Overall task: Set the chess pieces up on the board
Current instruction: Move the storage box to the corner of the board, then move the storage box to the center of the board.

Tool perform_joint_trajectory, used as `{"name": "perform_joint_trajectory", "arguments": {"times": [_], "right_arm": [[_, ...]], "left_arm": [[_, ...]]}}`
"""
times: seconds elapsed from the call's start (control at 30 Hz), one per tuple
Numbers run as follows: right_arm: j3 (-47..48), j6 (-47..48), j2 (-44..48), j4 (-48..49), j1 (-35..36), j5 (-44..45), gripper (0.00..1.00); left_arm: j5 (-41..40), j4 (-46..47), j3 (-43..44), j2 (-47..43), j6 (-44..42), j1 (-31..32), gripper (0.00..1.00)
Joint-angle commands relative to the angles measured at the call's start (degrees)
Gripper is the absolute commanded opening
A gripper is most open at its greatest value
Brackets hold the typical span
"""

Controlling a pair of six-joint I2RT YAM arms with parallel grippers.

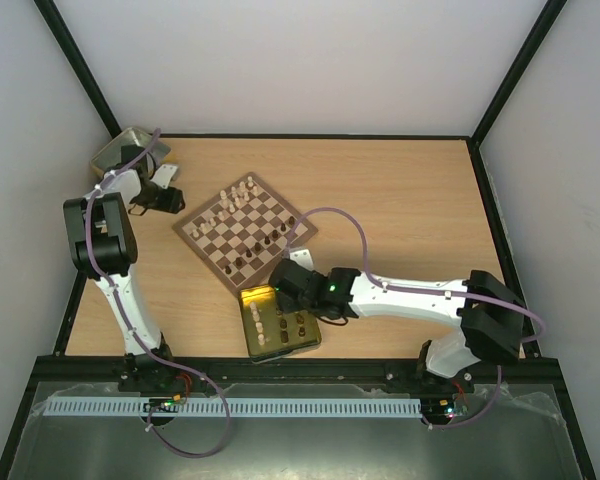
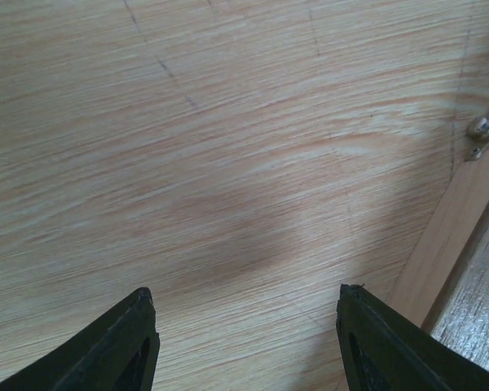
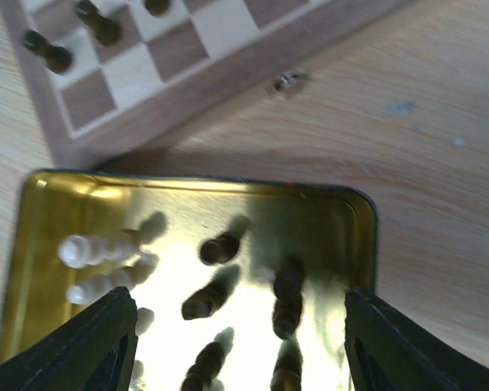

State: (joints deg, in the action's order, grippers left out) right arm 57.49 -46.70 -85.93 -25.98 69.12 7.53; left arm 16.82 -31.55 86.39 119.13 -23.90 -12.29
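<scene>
While left tool and right tool gape, one board lies between two tins.

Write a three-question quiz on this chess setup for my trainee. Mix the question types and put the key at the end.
1. True or false: the right pincer hangs over the yellow-gold tin, open and holding nothing.
2. Pick one. Directly under the open left pincer lies: A) the wooden table; B) a silvery tin; C) a pale pawn.
3. Short answer: which colours of chess pieces lie in that tin?

Key: 1 true; 2 A; 3 both pale and dark.
</scene>
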Motion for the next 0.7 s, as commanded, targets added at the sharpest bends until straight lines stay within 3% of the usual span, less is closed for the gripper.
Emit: {"name": "perform_joint_trajectory", "arguments": {"times": [0.0, 0.33, 0.67], "right_arm": [[-3.43, -3.34, 2.78, -5.13, 0.09, 3.65, 0.66], [-9.52, -6.15, 8.45, -5.8, -0.99, 2.03, 0.61], [-14.96, -7.17, 7.89, -3.43, -2.33, 0.47, 0.57]], "left_arm": [[0.96, 1.98, -1.62, -0.72, 0.3, -0.36, 0.61], [0.12, 2.65, -2.45, 0.6, 0.41, -0.36, 0.61], [0.06, 3.05, -2.93, 1.41, 0.52, -0.34, 0.61]]}}
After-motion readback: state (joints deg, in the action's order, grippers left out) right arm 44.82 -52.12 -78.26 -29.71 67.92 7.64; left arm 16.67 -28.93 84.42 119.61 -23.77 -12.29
